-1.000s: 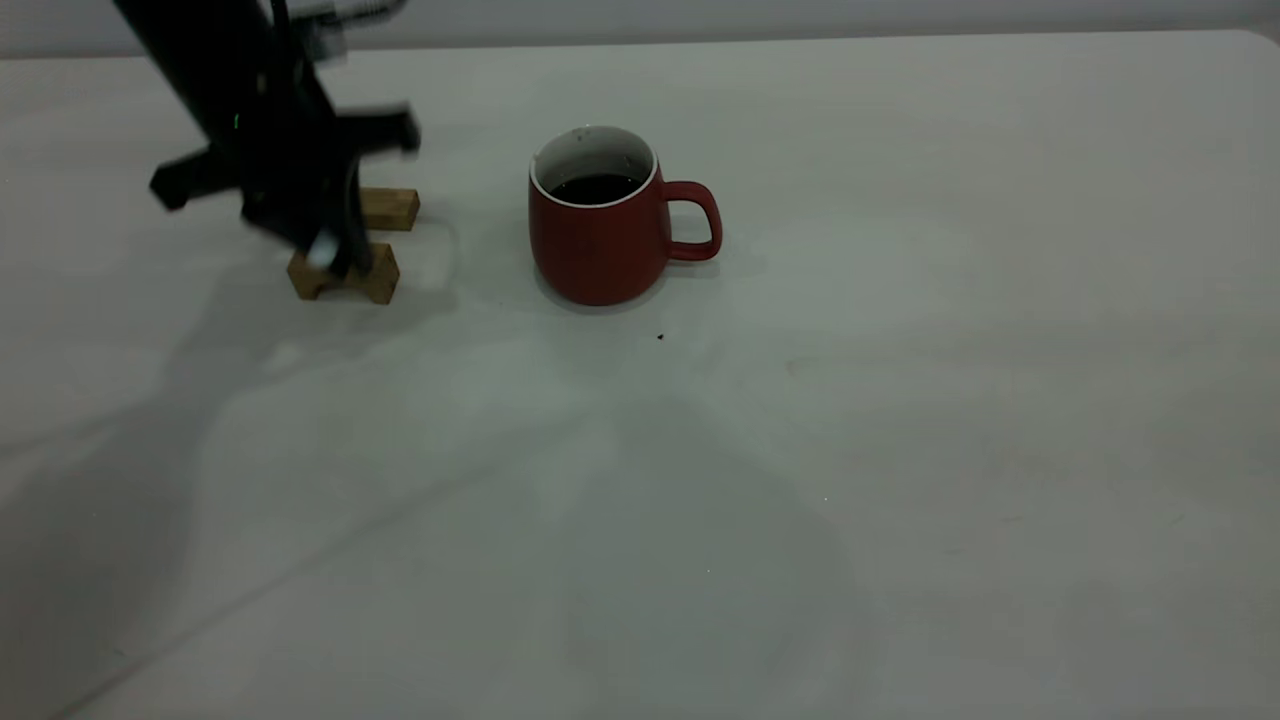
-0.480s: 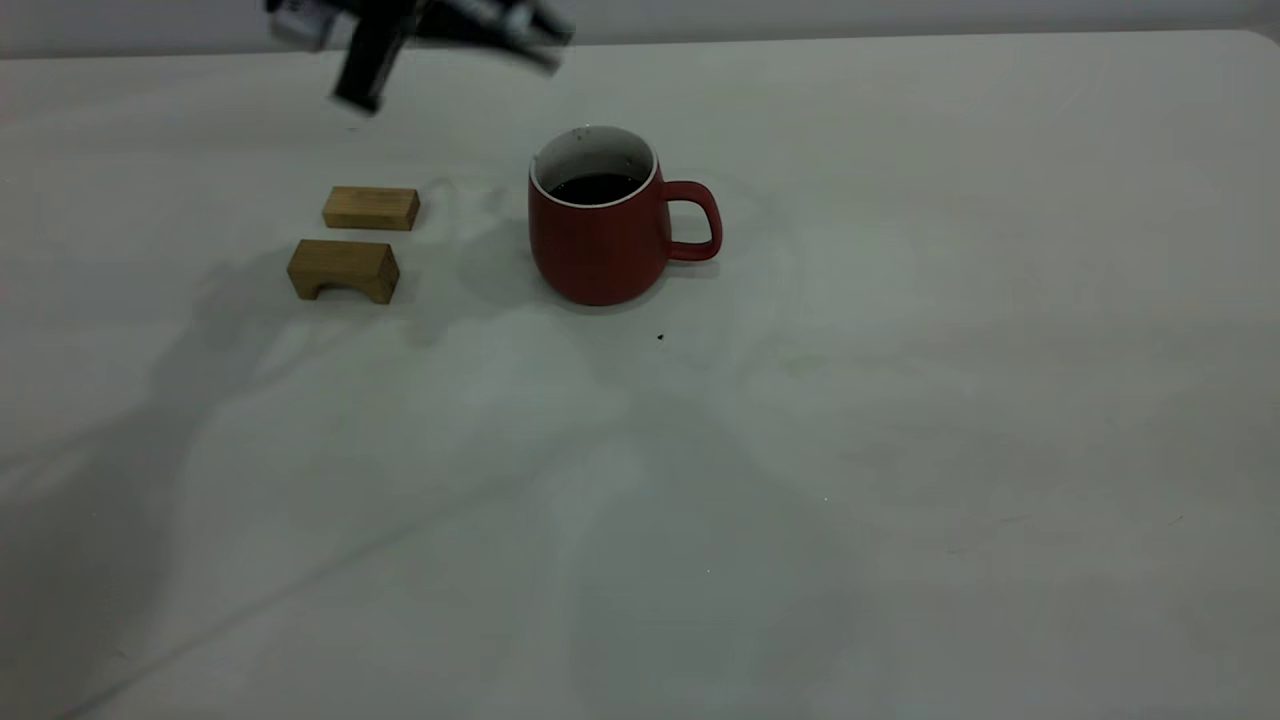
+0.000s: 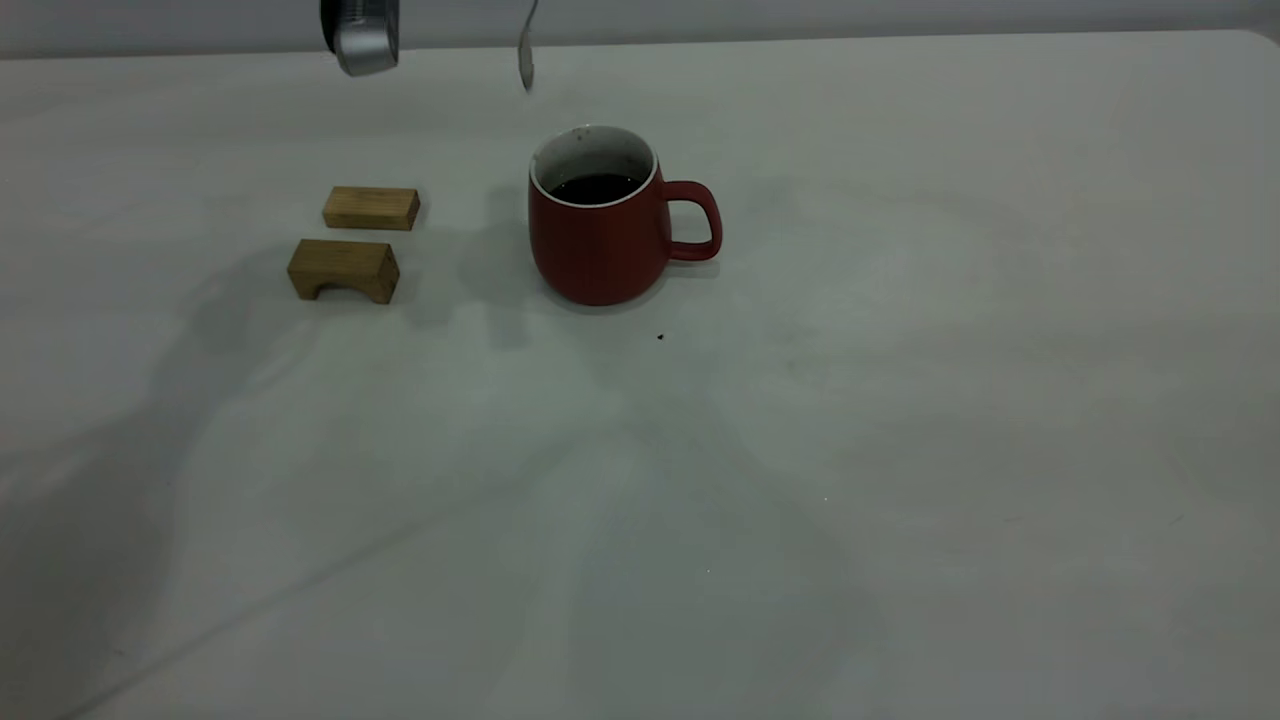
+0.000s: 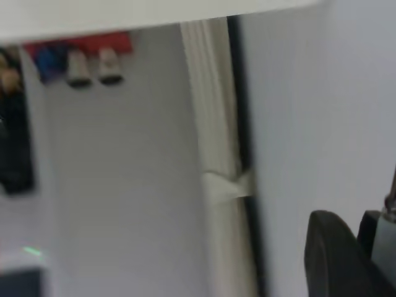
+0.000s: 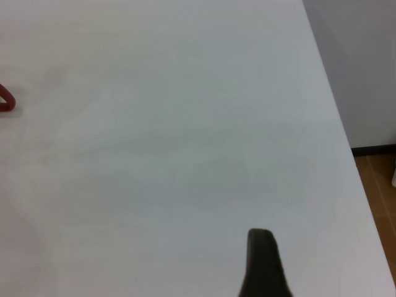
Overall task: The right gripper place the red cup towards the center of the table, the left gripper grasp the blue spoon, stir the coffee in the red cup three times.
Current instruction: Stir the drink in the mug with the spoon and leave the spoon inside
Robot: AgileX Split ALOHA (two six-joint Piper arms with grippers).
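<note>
The red cup (image 3: 600, 240) stands upright on the table (image 3: 900, 450), handle to the right, with dark coffee (image 3: 596, 188) inside. The blue spoon (image 3: 526, 62) hangs in the air, above and slightly left of the cup's rim. Only its grey neck and bowl show below the picture's top edge. My left gripper (image 4: 362, 226) is raised; its dark fingers (image 4: 334, 260) stand close together, shut on the spoon. Its silvery part (image 3: 365, 40) shows at the top left. Of my right gripper only one finger (image 5: 262, 263) shows, over bare table, far from the cup's handle (image 5: 5, 99).
Two small wooden blocks (image 3: 370, 208) (image 3: 343, 270) lie left of the cup. A tiny black speck (image 3: 660, 337) sits in front of the cup. The table's side edge (image 5: 337, 124) and the floor beyond it show in the right wrist view.
My left gripper has lifted from the wooden blocks, swung up and to the right, and left the top of the picture. The spoon now hangs near the cup. The cup has not moved.
</note>
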